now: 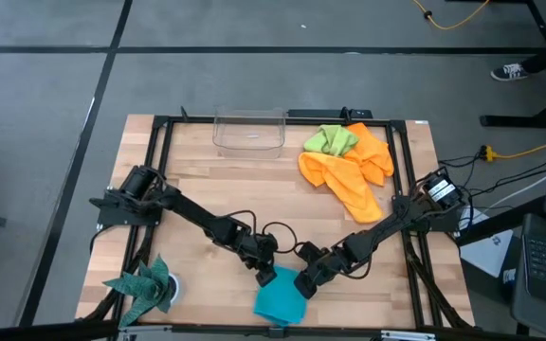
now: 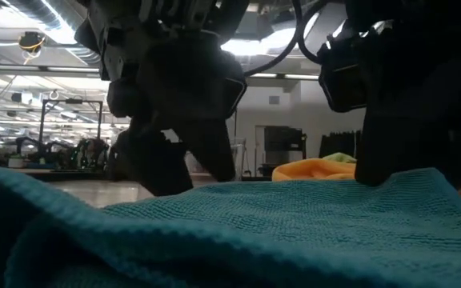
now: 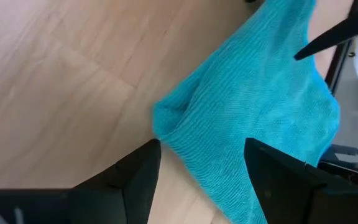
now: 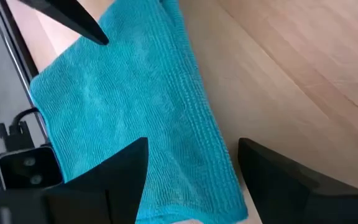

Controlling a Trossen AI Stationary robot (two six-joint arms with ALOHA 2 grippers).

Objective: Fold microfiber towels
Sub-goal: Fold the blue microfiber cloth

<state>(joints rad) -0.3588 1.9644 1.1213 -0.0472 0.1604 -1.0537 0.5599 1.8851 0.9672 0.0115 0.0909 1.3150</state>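
one turquoise towel (image 1: pixel 281 297), two orange towels (image 1: pixel 354 170), one green towel (image 1: pixel 331 139)

High view: overhead, looking straight down, far enough to take in the whole table (image 1: pixel 207 185) and surrounding floor. Low view: at table-top level, facing across into the room, very near the turquoise towel (image 2: pixel 238 232), which fills its foreground. Left wrist view: close above the table, looking down past its own tool (image 3: pixel 201 171) onto the same towel. Right wrist view: likewise close, past its tool (image 4: pixel 191 171). All four views share that towel.
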